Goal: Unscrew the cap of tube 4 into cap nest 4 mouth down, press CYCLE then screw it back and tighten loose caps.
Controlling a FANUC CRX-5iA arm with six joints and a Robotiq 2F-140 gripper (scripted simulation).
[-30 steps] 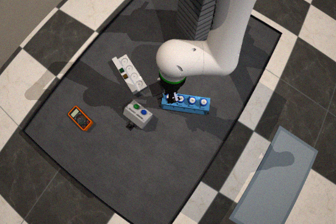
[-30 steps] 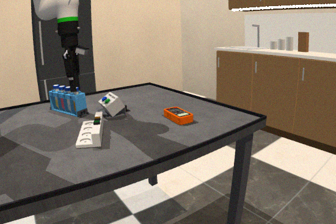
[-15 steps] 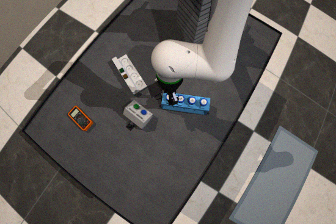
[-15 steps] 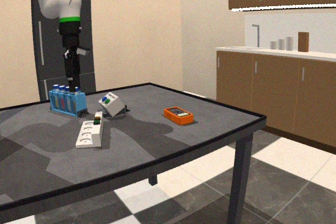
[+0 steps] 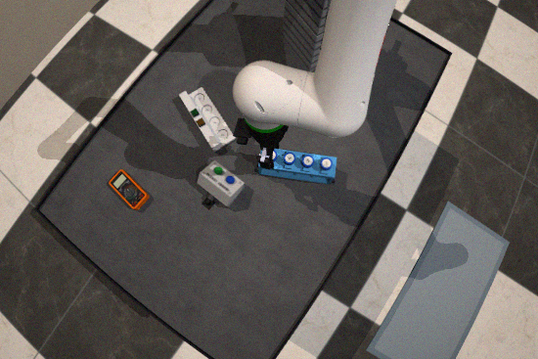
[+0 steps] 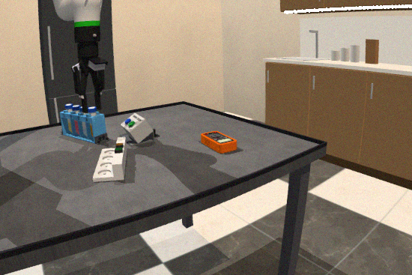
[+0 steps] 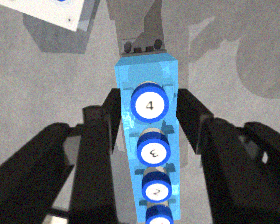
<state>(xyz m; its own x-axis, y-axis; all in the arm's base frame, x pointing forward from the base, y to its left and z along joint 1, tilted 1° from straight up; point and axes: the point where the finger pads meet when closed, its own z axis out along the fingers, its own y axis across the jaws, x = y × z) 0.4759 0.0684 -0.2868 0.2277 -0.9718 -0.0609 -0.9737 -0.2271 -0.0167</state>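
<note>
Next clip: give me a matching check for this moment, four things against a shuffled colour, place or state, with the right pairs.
1. cap 4
2. multimeter
3. CYCLE key
4. tool

A. blue, beside the green key in one housing
B. open, fingers on either side of the tube rack
C. on its tube, at the rack's end
D. orange, lying apart from the rest

Pairs: 1-C; 2-D; 3-A; 4-B

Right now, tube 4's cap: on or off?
On. The cap marked 4 sits on its tube in the blue station; the gripper straddles it, fingers apart, not touching.
</note>
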